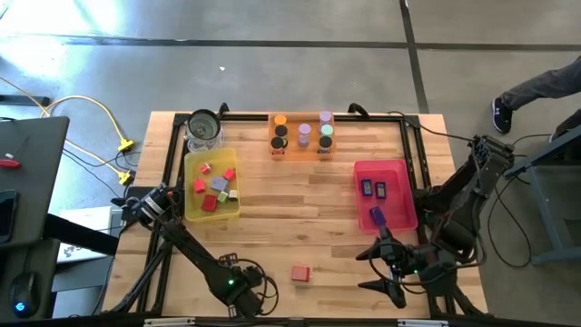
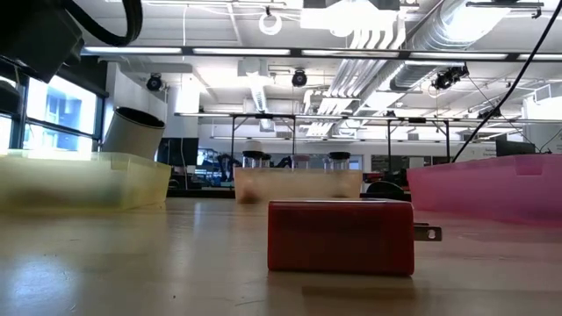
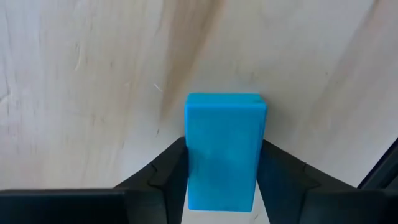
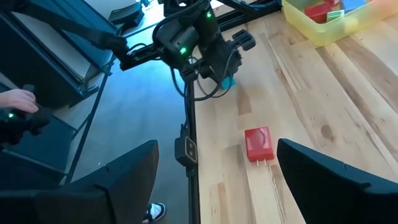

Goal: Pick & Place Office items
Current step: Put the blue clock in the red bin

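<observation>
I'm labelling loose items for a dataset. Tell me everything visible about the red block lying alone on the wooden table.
The red rectangular block looks like matte plastic, with two metal prongs sticking out of one end, like a plug adapter. It lies flat on the bare wooden table near the front edge, outside every tray. Nothing touches it; the right gripper stands open to one side of it, not reaching it.
</observation>
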`<state>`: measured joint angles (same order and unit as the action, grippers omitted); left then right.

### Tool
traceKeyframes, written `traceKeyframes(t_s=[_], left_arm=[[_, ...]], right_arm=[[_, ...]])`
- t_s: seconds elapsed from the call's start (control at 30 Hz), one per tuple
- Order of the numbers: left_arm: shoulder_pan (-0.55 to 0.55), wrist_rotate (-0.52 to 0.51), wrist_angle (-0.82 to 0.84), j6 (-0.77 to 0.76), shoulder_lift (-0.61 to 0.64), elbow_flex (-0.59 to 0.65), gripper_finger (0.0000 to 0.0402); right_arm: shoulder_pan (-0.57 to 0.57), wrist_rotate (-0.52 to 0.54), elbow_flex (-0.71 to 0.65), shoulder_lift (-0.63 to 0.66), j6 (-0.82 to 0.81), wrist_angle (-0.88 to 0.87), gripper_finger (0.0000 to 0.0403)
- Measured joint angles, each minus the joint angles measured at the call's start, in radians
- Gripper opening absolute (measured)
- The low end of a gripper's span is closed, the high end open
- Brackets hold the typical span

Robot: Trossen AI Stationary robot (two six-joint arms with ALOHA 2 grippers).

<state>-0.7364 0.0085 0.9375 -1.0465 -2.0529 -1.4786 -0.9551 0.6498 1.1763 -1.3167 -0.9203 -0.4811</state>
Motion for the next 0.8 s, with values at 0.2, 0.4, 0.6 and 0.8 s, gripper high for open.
traceKeyframes(t_s=[0.2, 0.4, 0.6, 0.8], left_arm=[[0.016, -0.056, -0.006, -0.069, 0.038, 0.006, 0.0154], [0.032, -0.187, -0.006, -0.103, 0.163, 0.006, 0.0156], [0.058, -0.445, -0.092, -0.018, 0.359, 0.004, 0.0156], [0.089, -0.668, -0.401, 0.319, 0.534, 0.002, 0.0157]], right_arm=[[-0.023, -0.003, 0.0, 0.0, -0.037, 0.002, 0.0316], [-0.035, -0.008, 0.0, 0.0, -0.052, 0.056, 0.0316], [-0.031, -0.023, 0.0, 0.0, 0.005, 0.112, 0.0316], [0.02, 0.001, 0.0, 0.0, 0.101, 0.178, 0.0316]])
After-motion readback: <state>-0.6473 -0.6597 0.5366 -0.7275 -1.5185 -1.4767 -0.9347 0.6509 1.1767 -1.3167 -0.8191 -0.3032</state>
